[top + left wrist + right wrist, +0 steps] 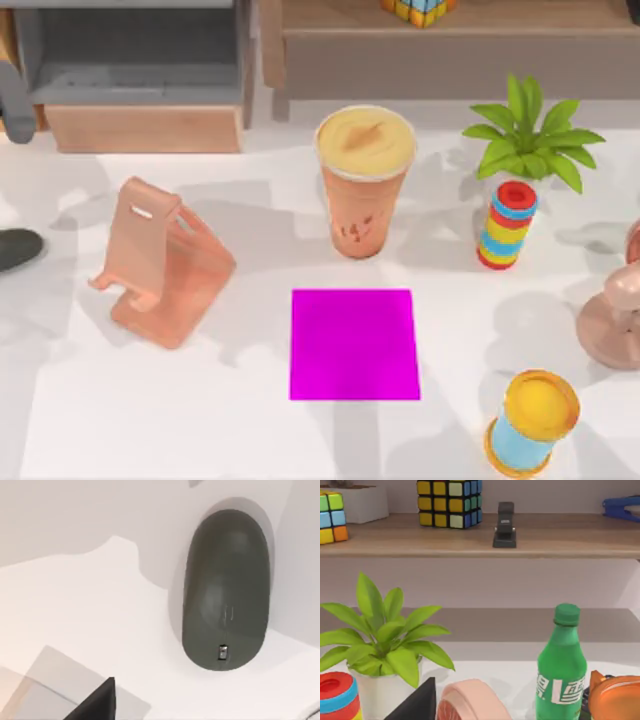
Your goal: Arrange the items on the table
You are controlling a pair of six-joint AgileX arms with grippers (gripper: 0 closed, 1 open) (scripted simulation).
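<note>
Mouse under the left wrist, untouched at the table's left edge

Mouse (226, 590) is the item nearest any arm; the left wrist view looks straight down on it, and a dark tip of the left pincer (97, 702) juts into the picture's edge, apart from the mouse; whether that pincer is wide or narrow I cannot tell. The mouse lies flat on the white table (200, 420), its long axis running roughly along the wrist view's upright direction, so I judge the fingers should close across its narrow width.

From above, the mouse (18, 248) sits at the far left edge, well to the left of the magenta pad (354, 345); a pink phone stand (160, 262) stands between mouse and pad; the orange drink cup (364, 180) stands upright just behind the pad.

The right pincer (417, 702) shows as a similar dark tip, its opening likewise not readable; it faces a potted plant (385, 640) and a green bottle (562, 667), far to the right of the pad; the left arm is therefore the nearer to the mouse.
</note>
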